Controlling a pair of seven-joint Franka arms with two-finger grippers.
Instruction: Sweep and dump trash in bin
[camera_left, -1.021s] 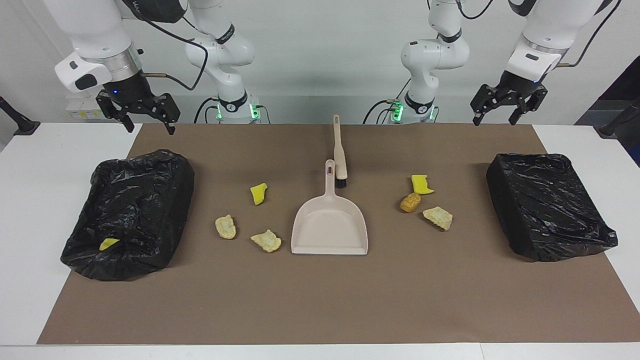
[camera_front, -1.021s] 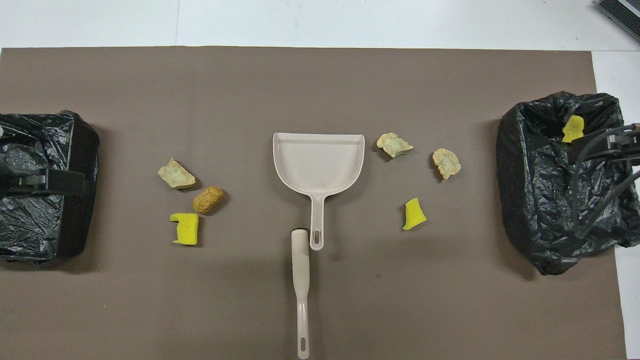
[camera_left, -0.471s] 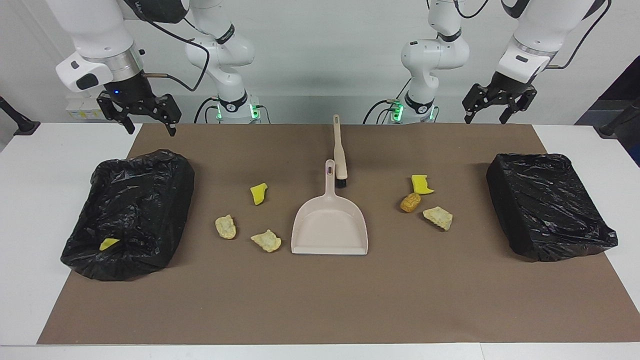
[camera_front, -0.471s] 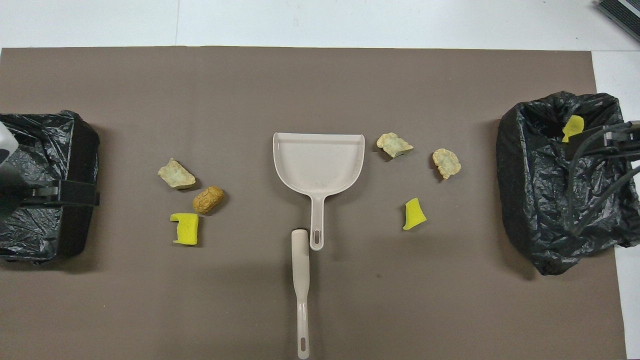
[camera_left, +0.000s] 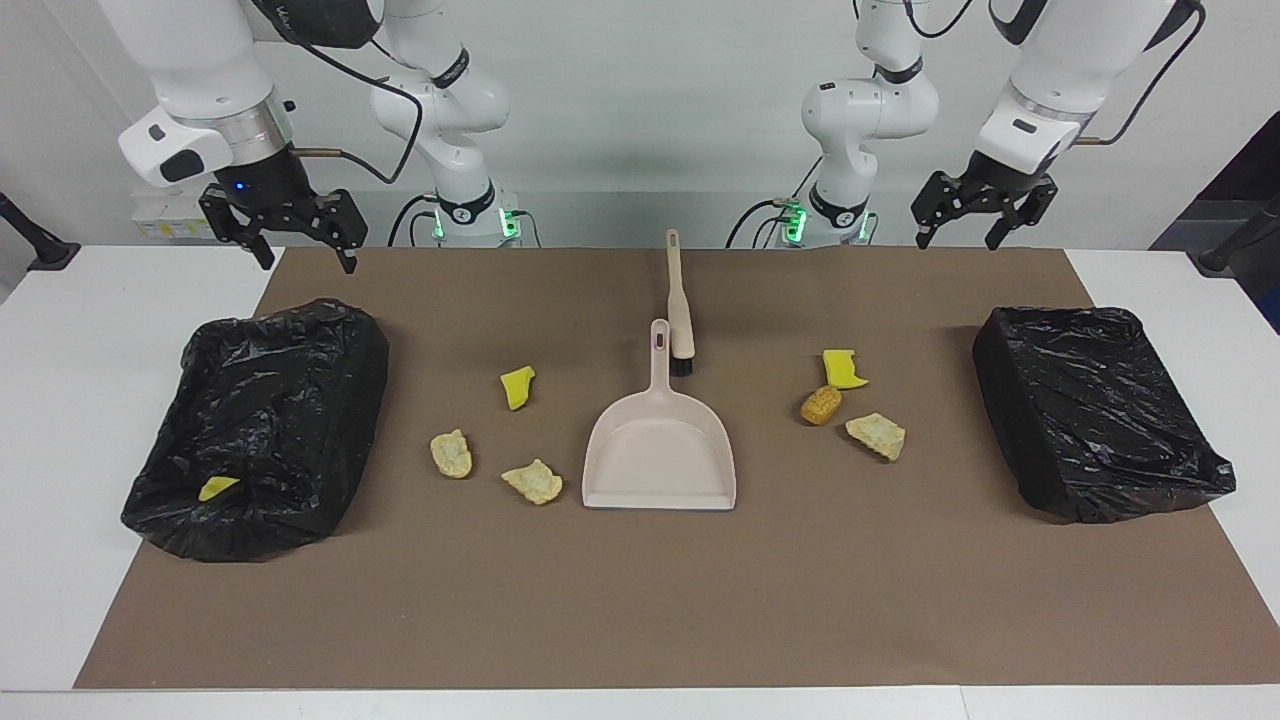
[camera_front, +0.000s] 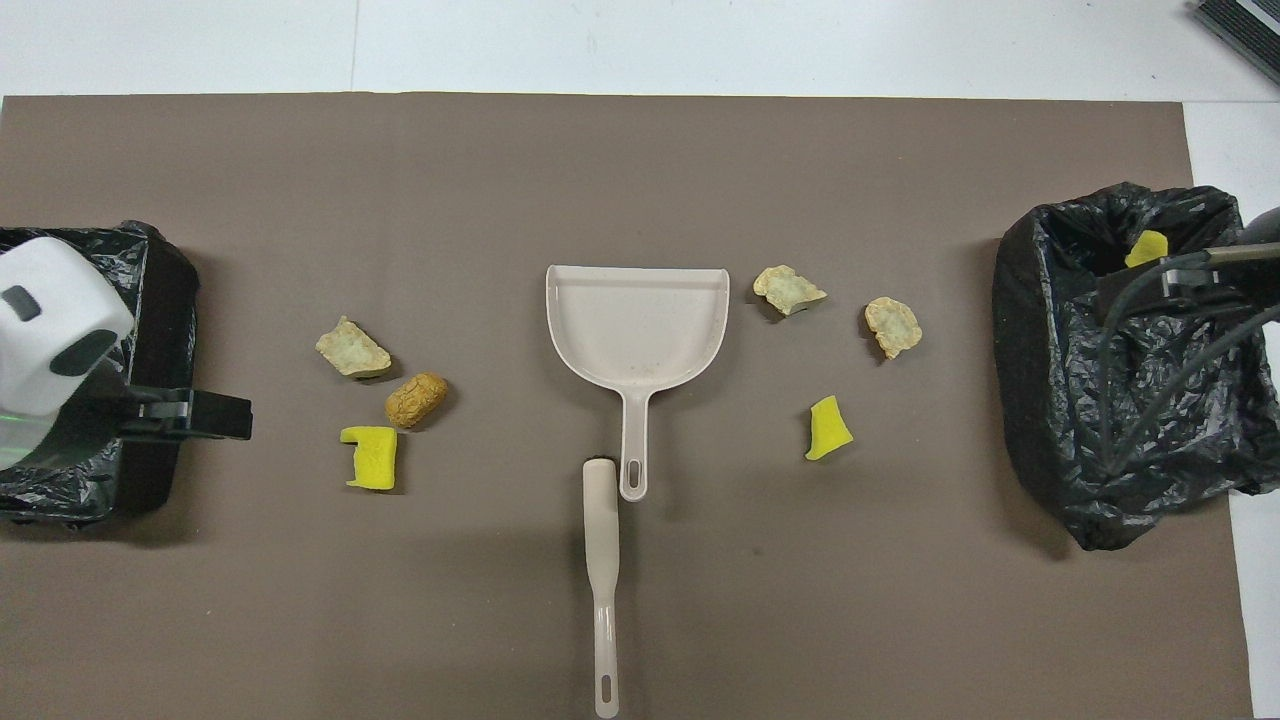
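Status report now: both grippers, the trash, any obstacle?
Left gripper and right gripper open, raised, empty. Six trash lumps on brown mat; yellow wedge inside black-lined bin. Nothing blocks.

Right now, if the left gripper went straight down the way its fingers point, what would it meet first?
Probably the brown mat or a trash lump on its left side; the left gripper, open and empty, hangs above it. Depth is unclear, so this is a guess.

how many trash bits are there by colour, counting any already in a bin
yellow wedges: 3 (two on the mat, one in the bin at the right arm's end)
pale beige chunks: 3
golden-brown nugget: 1
total: 7
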